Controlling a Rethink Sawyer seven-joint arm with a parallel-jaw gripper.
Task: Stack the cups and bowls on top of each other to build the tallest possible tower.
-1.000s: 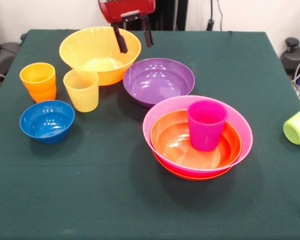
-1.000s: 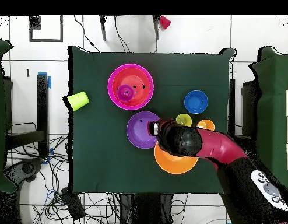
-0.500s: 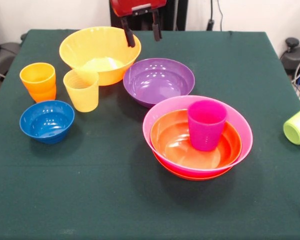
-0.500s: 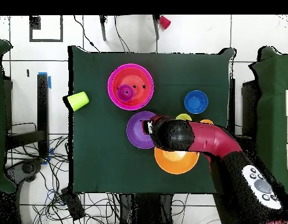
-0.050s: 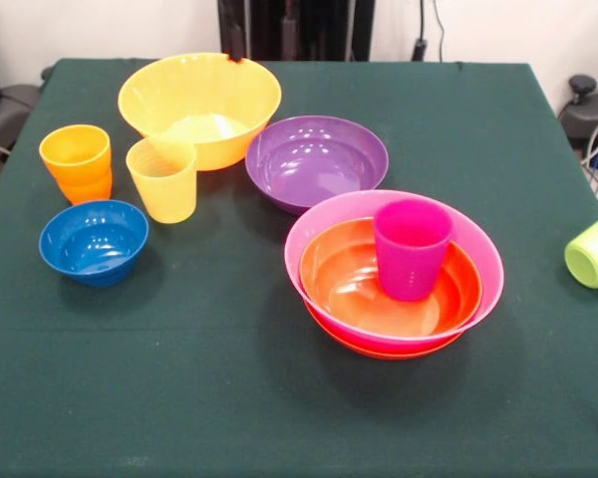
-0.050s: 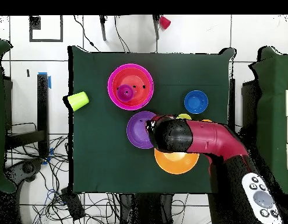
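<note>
Tower w/ purple cup in both views; arm overhead, just a fingertip in front, hand open, empty.

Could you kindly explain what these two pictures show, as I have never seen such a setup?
One picture looks across the table, the other straight down. The machine is a red and black robot arm; only the overhead view shows more than a fingertip of it, reaching over the yellow-orange bowl and purple bowl. Its gripper is open and holds nothing. On the green table stand a blue bowl, an orange cup, a yellow cup, and a pink bowl holding a red-orange bowl with a purple cup inside. A lime green cup lies on its side.
</note>
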